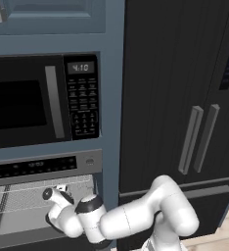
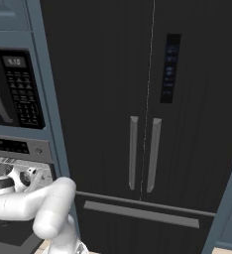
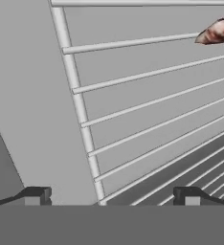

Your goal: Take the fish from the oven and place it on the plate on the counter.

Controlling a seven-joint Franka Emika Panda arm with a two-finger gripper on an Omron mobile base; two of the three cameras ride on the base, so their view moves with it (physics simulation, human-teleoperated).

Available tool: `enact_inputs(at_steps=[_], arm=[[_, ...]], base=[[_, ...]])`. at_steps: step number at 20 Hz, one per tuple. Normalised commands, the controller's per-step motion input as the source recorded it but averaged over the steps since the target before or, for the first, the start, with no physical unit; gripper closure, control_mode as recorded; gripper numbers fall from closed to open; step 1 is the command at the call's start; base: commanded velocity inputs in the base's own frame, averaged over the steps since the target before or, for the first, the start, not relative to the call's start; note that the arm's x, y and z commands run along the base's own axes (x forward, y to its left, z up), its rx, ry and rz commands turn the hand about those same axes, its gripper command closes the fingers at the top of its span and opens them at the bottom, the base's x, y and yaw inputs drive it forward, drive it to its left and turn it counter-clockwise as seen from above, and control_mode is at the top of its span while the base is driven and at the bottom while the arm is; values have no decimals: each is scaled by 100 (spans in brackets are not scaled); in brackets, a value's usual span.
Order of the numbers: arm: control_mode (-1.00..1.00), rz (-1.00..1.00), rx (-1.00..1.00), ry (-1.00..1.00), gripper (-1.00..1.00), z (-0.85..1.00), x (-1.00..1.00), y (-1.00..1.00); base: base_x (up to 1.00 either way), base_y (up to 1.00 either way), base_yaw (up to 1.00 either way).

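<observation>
In the hand view the jaws (image 3: 112, 196) stand wide open with nothing between them, over the wire rack (image 3: 147, 115) inside the oven (image 1: 43, 196). The fish (image 3: 218, 31) lies on the rack well ahead of the jaws and off toward the right-hand fingertip's side, cut by the frame edge. The base views give instead the setting: the arm reaching into the open oven below the microwave (image 1: 38, 100), beside the dark fridge (image 2: 147, 114).

Flat, even render light, no glare; soft low-res blur throughout. Fridge (image 2: 152, 99) reads near-black, oven (image 1: 43, 206) interior pale grey.
</observation>
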Motion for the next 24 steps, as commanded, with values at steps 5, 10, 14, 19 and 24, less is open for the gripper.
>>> enact_inputs(at_steps=[5,10,14,19,24], arm=[[-100,-7,-13,10,-100,-100,-85,40],[-100,-4,-15,10,-100,-100,-100,50],[-100,-5,-13,14,-100,-100,-100,51],[-100,-2,-11,10,-100,-100,-100,44],[-100,0,-7,3,-100,-100,-100,38]], base=[[0,0,0],[0,0,0],[0,0,0],[0,0,0],[0,0,0]])
